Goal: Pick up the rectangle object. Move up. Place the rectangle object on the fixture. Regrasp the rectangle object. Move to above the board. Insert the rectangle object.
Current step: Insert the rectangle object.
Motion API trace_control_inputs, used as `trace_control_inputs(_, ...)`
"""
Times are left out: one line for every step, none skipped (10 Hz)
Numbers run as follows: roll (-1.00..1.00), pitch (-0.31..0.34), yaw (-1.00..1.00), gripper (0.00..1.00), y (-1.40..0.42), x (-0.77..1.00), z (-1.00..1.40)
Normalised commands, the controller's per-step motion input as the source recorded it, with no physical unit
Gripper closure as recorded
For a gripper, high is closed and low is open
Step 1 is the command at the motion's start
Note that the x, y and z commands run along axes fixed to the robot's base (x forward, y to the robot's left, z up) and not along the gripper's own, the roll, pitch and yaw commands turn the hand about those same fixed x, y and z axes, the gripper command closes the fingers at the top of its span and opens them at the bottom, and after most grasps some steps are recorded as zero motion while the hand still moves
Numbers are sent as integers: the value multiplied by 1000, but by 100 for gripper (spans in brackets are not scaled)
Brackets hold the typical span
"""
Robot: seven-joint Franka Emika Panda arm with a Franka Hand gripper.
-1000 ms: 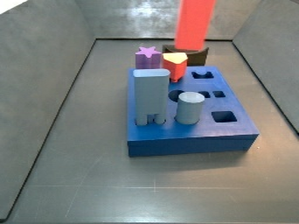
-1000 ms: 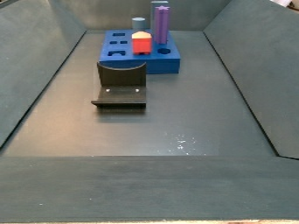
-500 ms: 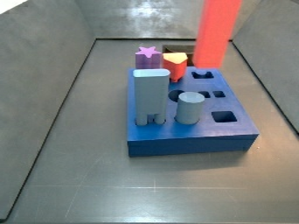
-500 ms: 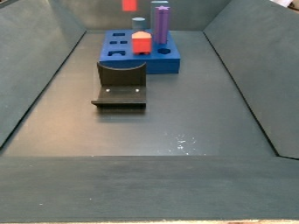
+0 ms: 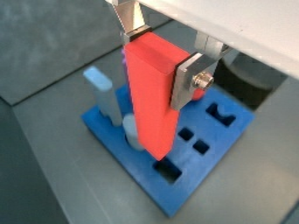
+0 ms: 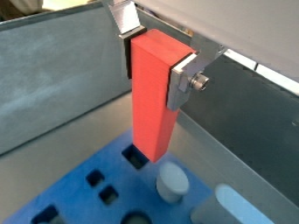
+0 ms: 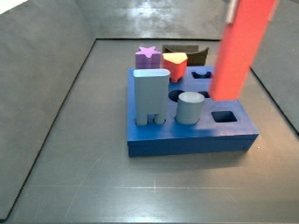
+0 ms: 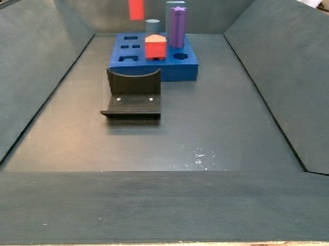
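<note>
Wrist views: the gripper (image 5: pixel 158 54) is clamped on the rectangle object (image 5: pixel 155 96), its 2 silver fingers (image 6: pixel 184 74) pressing the upper end; the block hangs upright over the board (image 5: pixel 201 171).

Side views: the rectangle object (image 7: pixel 242 48) is held above the board (image 7: pixel 187 136) near its near right corner — the fixture (image 8: pixel 133 102) stands empty.

Step in hand, judged: moving above the board. Next: align with the matching hole, then lower.

No writing legible.
</note>
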Motion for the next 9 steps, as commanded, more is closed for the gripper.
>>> trace_control_inputs(-237,-500,-66,100,-109,194,0)
trace_control_inputs(-126,-500,-74,100,-126,137,-157)
trace_control_inputs(0,-354,0,100,-83,63,-149)
trace_control_inputs(184,-213,23,100,-97,0,-243)
trace_control_inputs(371,-176,43,100,-171,-31,-426)
trace_control_inputs(500,-144,74,100,-89,-26,-234)
trace_control_inputs(427,-106,217,100,0,0,-231)
trace_control_inputs(379,-96,209,100,0,0,-183)
trace_control_inputs(329,-113,269,100,40,0,-206)
